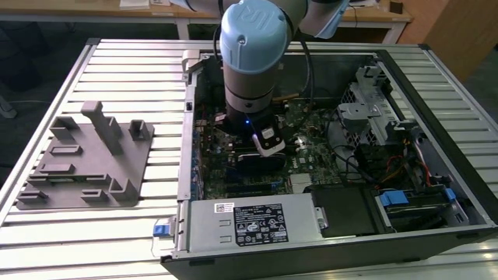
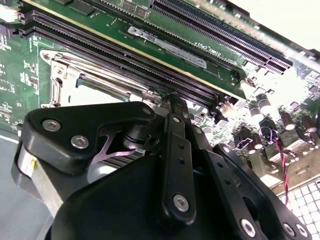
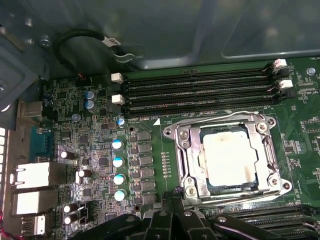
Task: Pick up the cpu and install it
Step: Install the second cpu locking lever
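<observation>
Arm lowered inside the open computer case [image 1: 404, 192], gripper [image 2: 167, 100] just above the motherboard [image 3: 150, 150].

The cpu [image 3: 229, 160] lies flat in its metal socket frame [image 3: 182, 165], silver top up, beside the black memory slots [image 3: 200, 90]; gripper linkage sits at the socket's edge, fingertips closed; nothing visibly held; in the exterior view, the grey fixture tray [image 1: 81, 160] rests on the slatted table [image 1: 125, 64] at the exterior view's left, well apart from the case.
</observation>
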Robot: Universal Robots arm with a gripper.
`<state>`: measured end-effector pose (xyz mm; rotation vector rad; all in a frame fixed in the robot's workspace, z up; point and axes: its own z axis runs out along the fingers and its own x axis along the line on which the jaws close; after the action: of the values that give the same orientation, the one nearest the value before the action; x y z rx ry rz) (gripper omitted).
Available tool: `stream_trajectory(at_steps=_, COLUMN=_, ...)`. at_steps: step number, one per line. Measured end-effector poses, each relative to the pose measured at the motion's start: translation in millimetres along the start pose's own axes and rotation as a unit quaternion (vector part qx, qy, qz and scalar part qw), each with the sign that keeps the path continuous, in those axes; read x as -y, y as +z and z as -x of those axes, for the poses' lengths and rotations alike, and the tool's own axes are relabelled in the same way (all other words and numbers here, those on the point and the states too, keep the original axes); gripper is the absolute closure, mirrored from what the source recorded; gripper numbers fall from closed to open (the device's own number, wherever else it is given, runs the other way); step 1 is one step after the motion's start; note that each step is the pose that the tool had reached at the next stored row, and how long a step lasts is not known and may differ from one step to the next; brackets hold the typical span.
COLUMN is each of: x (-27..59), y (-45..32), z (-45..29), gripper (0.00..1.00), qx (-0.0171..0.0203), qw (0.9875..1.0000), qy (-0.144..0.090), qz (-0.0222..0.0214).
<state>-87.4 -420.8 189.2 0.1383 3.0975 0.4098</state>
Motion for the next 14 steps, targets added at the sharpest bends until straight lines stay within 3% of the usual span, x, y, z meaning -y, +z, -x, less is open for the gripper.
stream_trajectory(at_steps=6, x=-1.3, y=0.3, z=0.9, gripper=0.89, qx=0.0011, qw=1.0000, qy=0.001, qz=-0.0097)
stream_trajectory(at_steps=14, x=-4.0, y=-6.4, z=0.9, gripper=0.89, qx=0.0012, qw=0.9999, qy=0.001, qz=-0.0100)
